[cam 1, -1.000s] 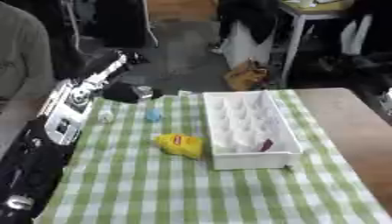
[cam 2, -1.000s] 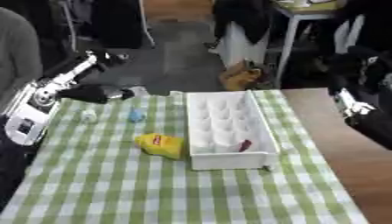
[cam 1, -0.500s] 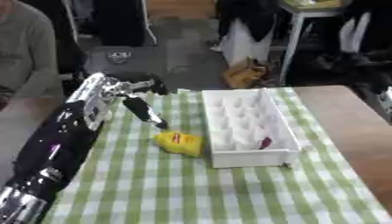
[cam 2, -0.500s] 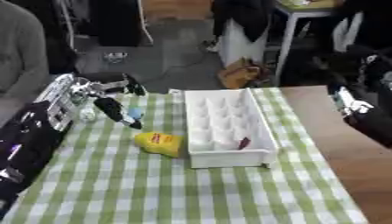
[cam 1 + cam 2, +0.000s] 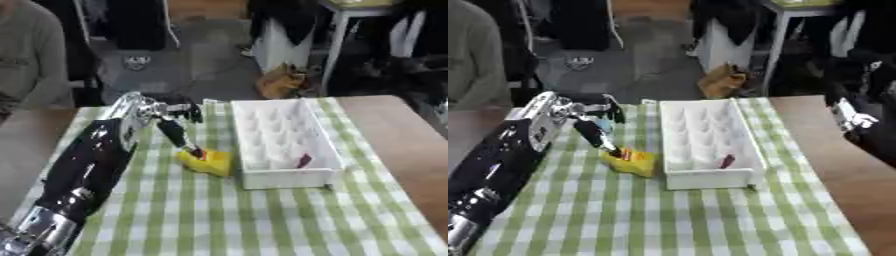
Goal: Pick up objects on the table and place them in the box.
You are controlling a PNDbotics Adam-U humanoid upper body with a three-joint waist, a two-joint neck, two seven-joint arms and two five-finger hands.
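Lab-like workroom, checked tablecloth on a table, concrete floor, cluttered desks behind

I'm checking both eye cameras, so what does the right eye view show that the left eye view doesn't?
Only the right eye view shows the right hand, at its right edge beside the table; its fingers are unclear. The left eye view shows nothing extra. Both show the left hand reaching down to the yellow object, and the white box holding a small dark red item.
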